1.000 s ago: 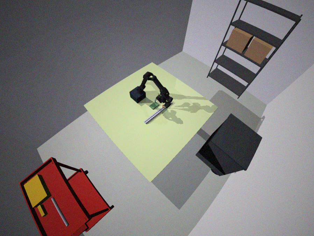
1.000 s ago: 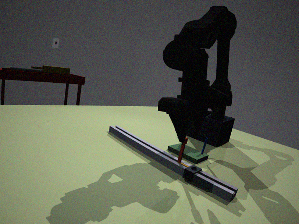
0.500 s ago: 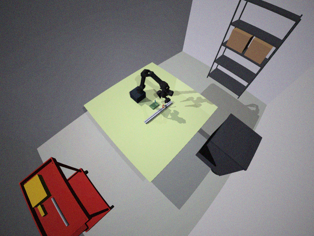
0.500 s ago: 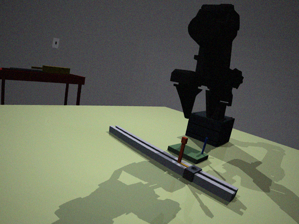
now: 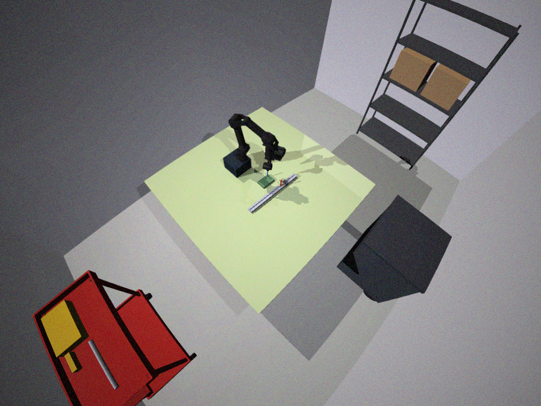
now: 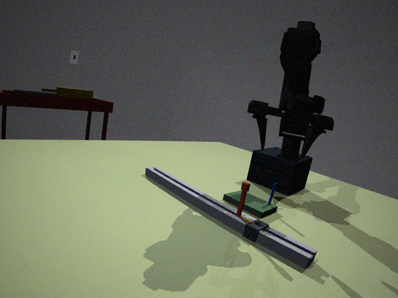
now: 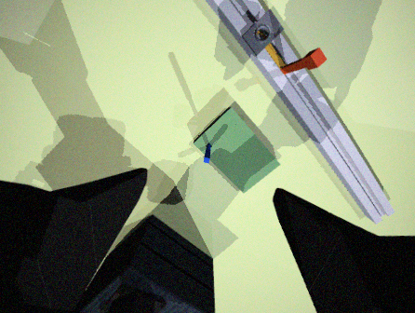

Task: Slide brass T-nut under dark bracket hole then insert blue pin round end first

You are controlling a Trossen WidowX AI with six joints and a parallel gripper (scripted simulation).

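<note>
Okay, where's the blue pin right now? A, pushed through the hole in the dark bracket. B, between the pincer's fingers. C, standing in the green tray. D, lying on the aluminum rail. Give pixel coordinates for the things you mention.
C: the blue pin (image 6: 272,194) (image 7: 207,153) stands up out of the green tray (image 6: 248,202) (image 7: 244,160).
</note>
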